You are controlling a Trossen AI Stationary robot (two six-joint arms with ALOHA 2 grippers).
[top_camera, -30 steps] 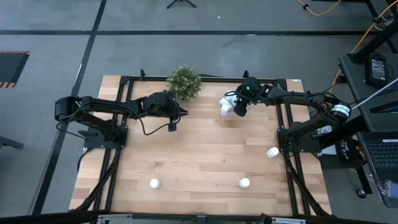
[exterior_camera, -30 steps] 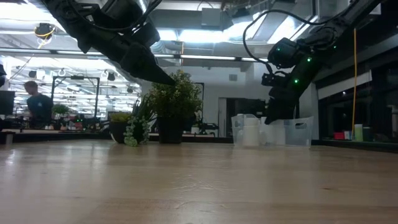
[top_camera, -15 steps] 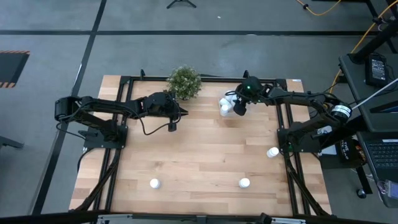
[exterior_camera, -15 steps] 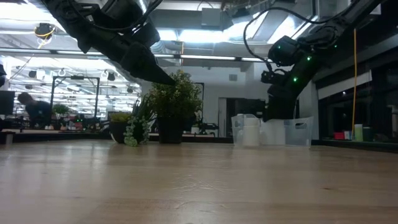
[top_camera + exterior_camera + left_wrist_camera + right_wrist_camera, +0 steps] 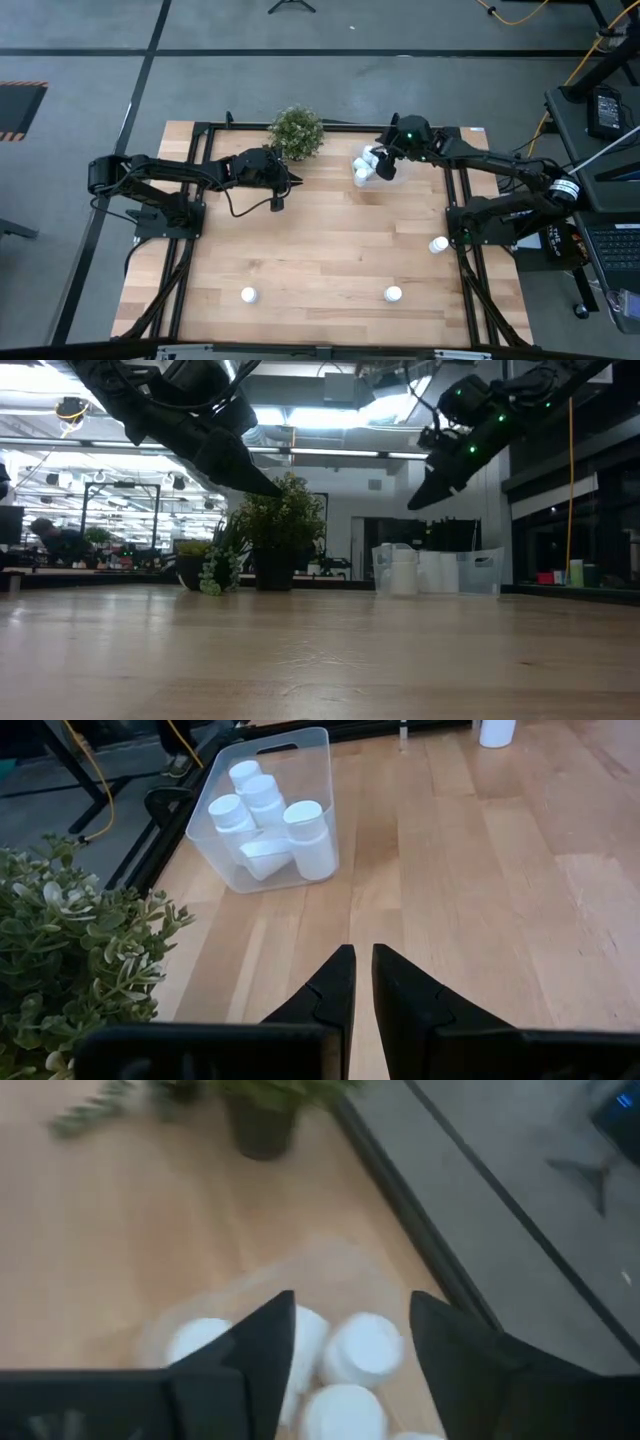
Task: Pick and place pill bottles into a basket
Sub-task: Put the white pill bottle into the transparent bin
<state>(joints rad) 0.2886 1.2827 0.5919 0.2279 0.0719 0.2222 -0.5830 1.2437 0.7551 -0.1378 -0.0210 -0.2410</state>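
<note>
The right gripper (image 5: 388,160) hangs above the basket (image 5: 232,868) at the table's far edge, fingers (image 5: 268,1348) spread apart with nothing between them. In the basket sit five bottles (image 5: 300,840), four upright and one lying on its side. Three more bottles stand out on the table (image 5: 320,250): one near the right arm's base (image 5: 438,244), one at the front middle (image 5: 393,294) and one at the front left (image 5: 248,294). The left gripper (image 5: 296,181) waits just beside the plant (image 5: 297,131), well apart from the basket, fingers (image 5: 335,990) pressed nearly together and holding nothing.
</note>
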